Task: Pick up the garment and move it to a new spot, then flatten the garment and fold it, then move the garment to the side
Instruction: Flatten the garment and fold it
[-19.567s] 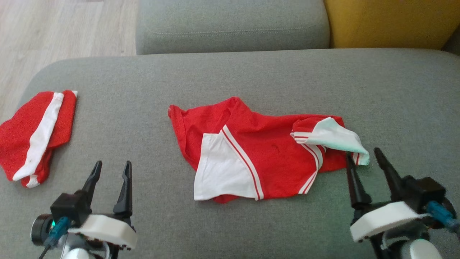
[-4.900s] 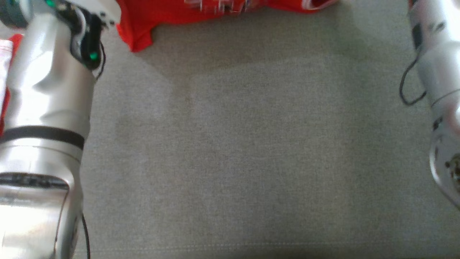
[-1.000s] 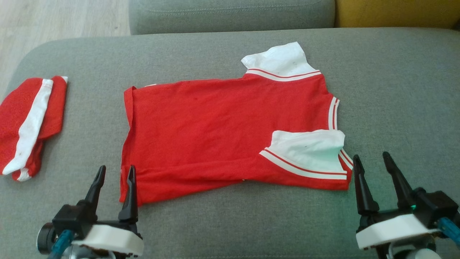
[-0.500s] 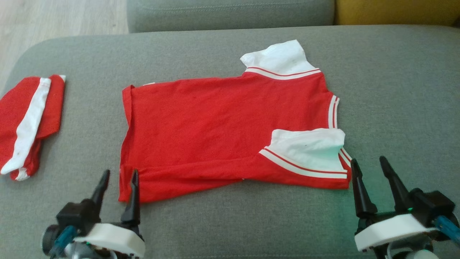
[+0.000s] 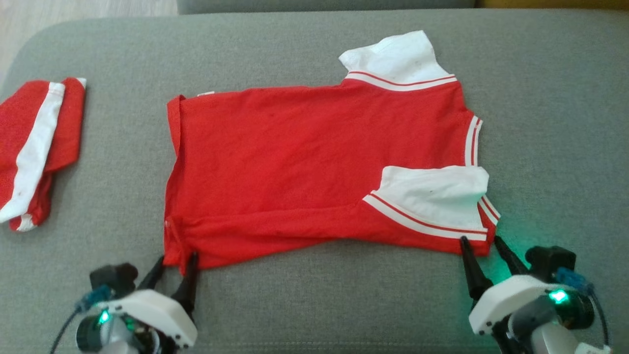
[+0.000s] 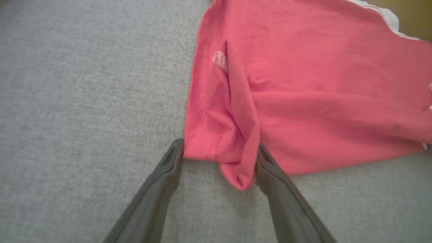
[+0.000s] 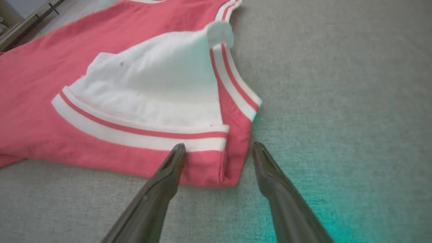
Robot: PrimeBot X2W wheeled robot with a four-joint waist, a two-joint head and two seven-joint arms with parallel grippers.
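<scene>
The garment (image 5: 314,162) is a red shirt with white, red-striped sleeves, spread flat on the grey sofa seat. My left gripper (image 5: 177,263) stands open at its near left corner; in the left wrist view (image 6: 219,152) the bunched red hem corner (image 6: 233,162) lies between the fingers. My right gripper (image 5: 479,243) stands open at the near right corner, and the right wrist view (image 7: 217,146) shows the red edge (image 7: 216,168) under the white sleeve (image 7: 158,87) between the fingertips. Neither pair of fingers has closed on the cloth.
A second red and white folded garment (image 5: 34,147) lies at the far left of the sofa seat (image 5: 550,137). Wooden floor (image 5: 73,10) shows past the seat's left end. Bare cushion lies to the right of the shirt and along the near edge.
Both grippers have come down to the shirt's near corners, which now sit between their open fingers. The camera has tilted down, shifting the whole picture.
</scene>
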